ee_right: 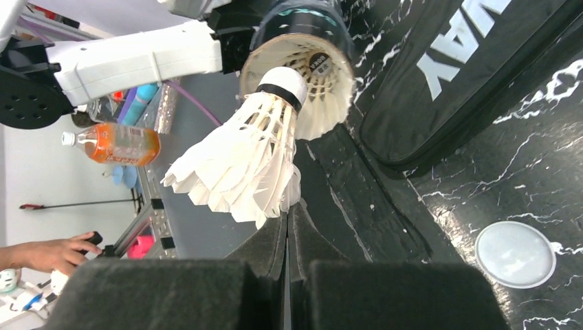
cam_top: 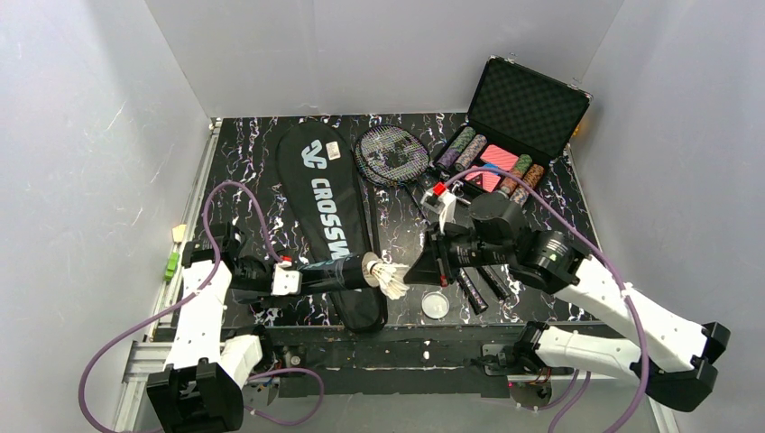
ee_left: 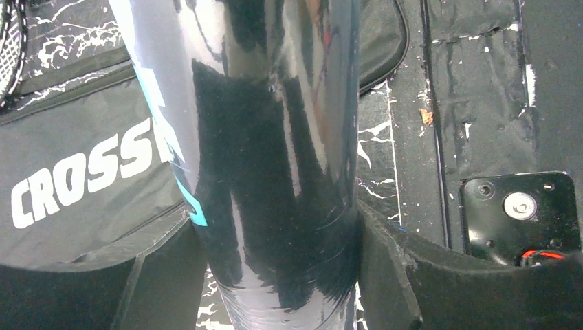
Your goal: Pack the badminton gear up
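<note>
My left gripper point(ee_left: 275, 282) is shut on a glossy dark tube point(ee_left: 275, 158) and holds it level above the black CROSSWAY racket bag point(cam_top: 327, 212), open mouth point(ee_right: 302, 72) facing right. A white feather shuttlecock point(ee_right: 240, 165) hangs with its cork tip at that mouth. My right gripper point(ee_right: 289, 212) is shut on the edge of its feathers. White feathers of another shuttlecock show inside the tube. The round white lid point(cam_top: 435, 305) lies on the table near the front edge. Two dark rackets point(cam_top: 390, 153) lie behind, with their handles point(cam_top: 474, 290) under my right arm.
An open black hard case with coloured poker chips point(cam_top: 494, 161) stands at the back right. Grey walls close in the table on three sides. A metal rail point(cam_top: 194, 216) runs along the left edge. The bag point(ee_left: 75, 165) fills the left of the left wrist view.
</note>
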Controlling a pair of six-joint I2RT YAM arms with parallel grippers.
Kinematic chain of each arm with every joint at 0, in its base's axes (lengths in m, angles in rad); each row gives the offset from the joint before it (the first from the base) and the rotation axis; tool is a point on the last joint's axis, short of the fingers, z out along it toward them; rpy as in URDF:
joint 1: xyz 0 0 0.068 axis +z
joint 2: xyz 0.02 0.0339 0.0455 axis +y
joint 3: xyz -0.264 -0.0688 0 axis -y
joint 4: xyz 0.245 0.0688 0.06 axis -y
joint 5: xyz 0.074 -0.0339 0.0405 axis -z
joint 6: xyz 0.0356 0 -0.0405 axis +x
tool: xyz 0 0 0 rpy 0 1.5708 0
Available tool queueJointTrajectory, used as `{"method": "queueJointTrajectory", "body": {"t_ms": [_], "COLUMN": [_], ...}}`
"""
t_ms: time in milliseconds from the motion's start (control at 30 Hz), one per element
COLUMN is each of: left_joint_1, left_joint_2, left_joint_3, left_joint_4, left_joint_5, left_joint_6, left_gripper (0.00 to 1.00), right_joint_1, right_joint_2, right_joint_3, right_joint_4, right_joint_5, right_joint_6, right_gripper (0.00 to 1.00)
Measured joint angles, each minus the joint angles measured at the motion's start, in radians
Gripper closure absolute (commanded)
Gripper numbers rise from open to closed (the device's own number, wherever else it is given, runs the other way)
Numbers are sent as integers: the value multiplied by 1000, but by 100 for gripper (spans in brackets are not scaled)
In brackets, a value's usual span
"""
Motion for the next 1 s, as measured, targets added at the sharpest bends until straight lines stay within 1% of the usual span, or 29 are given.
{"method": "queueJointTrajectory", "body": {"t_ms": [233,367,467,500,567,600,667,700,733,767,800,833,867,1000], "left_joint_1": [0,0,0,0,0,0,0,0,0,0,0,0,0,-2], "left_joint_2": [-26,-25,-25,-25,-25,-25,-23,-21,-20,-18,-14,-8,2,11], "left_joint_3": [0,0,0,0,0,0,0,0,0,0,0,0,0,1], "left_joint_4": [-24,-29,-30,-32,-35,-37,-45,-48,-50,-50,-50,-50,-49,-39], "left_joint_5": [-1,-9,-10,-10,-10,-10,-9,-9,-8,-5,-2,1,3,10], "left_joint_6": [56,78,86,88,91,93,95,98,100,100,101,101,100,92], "left_gripper": [99,99,99,99,99,99,99,99,100,100,100,99,100,100], "right_joint_1": [-23,-24,-24,-24,-24,-24,-24,-24,-24,-24,-24,-24,-22,13], "right_joint_2": [117,157,174,182,206,215,240,250,254,256,256,256,257,279], "right_joint_3": [17,42,66,75,95,100,102,102,102,102,102,102,102,106], "right_joint_4": [-57,-88,-92,-93,-95,-93,-89,-85,-85,-80,-77,-62,-53,-22], "right_joint_5": [-53,-64,-69,-70,-74,-76,-75,-67,-59,-43,-26,-7,-1,44], "right_joint_6": [-2,-2,-2,-2,-3,-2,6,16,23,31,42,61,70,105], "right_gripper": [99,99,94,90,87,83,71,63,52,45,41,38,37,36]}}
